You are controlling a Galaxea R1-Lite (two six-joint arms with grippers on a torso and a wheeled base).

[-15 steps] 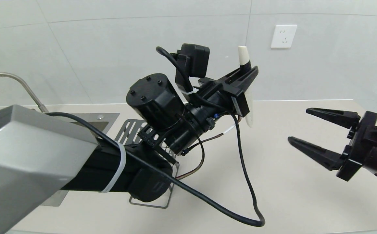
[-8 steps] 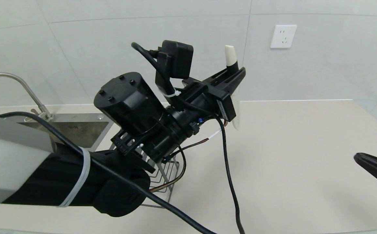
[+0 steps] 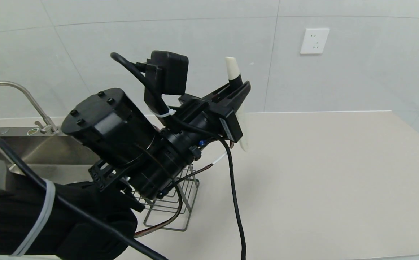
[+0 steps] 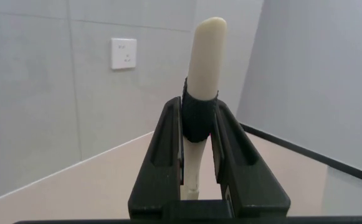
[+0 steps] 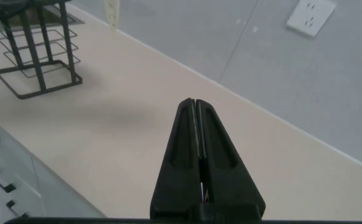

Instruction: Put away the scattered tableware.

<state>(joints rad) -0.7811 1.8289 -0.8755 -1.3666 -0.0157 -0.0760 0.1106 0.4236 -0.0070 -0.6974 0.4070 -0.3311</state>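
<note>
My left gripper [image 3: 240,92] is raised above the counter and shut on a cream-white utensil [image 3: 232,68]. The utensil stands nearly upright, its rounded end poking above the fingers and its lower end hanging below them. In the left wrist view the same utensil [image 4: 207,56] is clamped between the black fingers of the left gripper [image 4: 199,115]. A wire rack [image 3: 169,204] stands on the counter below the left arm. My right gripper [image 5: 195,106] hovers over the counter, shut with nothing in it, well away from the wire rack [image 5: 37,56].
A steel sink [image 3: 32,151] with a curved faucet [image 3: 11,90] lies at the left. The beige counter [image 3: 321,173] stretches bare to the right. A white wall socket [image 3: 314,40] sits on the tiled wall behind.
The left arm has swung left with the utensil, towards the sink side. The right gripper, open a second ago, has drawn back out of the head view and is now shut.
</note>
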